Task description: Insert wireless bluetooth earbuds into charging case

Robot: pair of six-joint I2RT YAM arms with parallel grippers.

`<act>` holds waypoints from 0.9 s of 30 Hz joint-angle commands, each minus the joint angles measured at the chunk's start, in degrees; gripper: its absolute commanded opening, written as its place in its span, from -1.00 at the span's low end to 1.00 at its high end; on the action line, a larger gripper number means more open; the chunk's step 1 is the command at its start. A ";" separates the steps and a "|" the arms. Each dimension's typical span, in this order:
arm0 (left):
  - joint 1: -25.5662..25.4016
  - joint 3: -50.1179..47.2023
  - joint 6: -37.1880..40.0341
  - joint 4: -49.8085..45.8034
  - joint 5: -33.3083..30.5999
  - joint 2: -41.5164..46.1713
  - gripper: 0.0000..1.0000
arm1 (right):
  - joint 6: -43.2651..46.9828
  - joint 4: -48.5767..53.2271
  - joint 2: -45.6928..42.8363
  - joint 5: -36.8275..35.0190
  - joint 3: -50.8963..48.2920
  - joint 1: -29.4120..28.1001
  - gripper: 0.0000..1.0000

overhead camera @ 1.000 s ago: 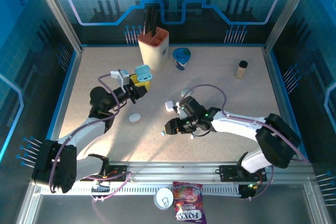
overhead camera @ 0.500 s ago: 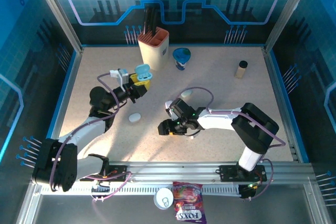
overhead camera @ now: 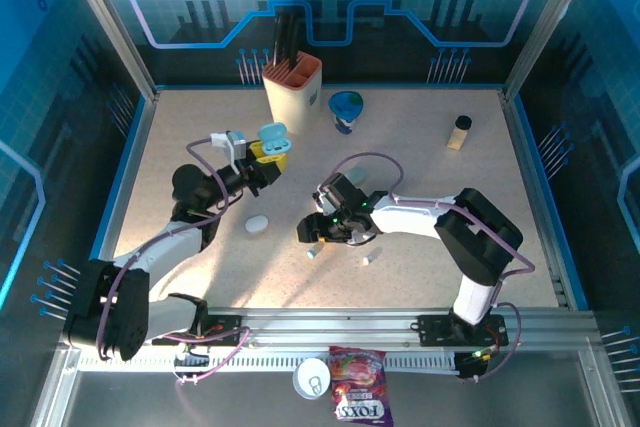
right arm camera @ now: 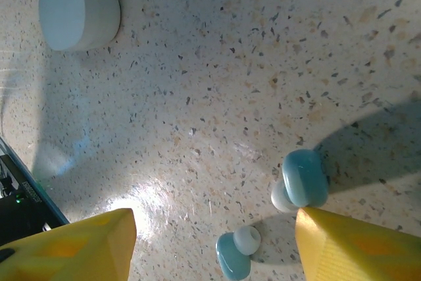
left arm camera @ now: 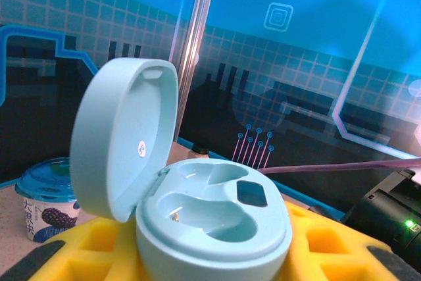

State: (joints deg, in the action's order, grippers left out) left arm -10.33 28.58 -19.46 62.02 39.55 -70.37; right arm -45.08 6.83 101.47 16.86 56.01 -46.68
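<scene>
Sliding left across the counter (overhead camera: 420, 157), the right pincer (right arm camera: 214, 241) now hangs spread wide over two teal earbuds (right arm camera: 304, 177), ready to grab one. The left pincer (overhead camera: 262, 157) clutches the open charging case (left arm camera: 214, 212).

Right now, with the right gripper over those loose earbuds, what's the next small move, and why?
Probably lower the right gripper onto the earbud lying between its fingers, then close. Its jaws stand open around that earbud, and the charging case in the left gripper sits open with both wells empty.
</scene>
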 commanded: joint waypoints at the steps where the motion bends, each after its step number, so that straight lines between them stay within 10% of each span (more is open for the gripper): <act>1: 0.48 0.38 -0.40 2.63 1.45 -0.47 -0.30 | 0.42 0.76 0.26 -1.20 0.66 0.45 0.32; 27: 0.48 0.53 -0.14 2.84 1.93 -1.18 -0.30 | 6.16 5.83 6.53 -0.63 8.15 2.67 0.22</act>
State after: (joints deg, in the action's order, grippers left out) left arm -10.33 28.58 -19.57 62.46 39.99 -71.22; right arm -41.06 9.89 106.10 14.59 62.81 -44.31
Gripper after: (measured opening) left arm 0.371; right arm 0.614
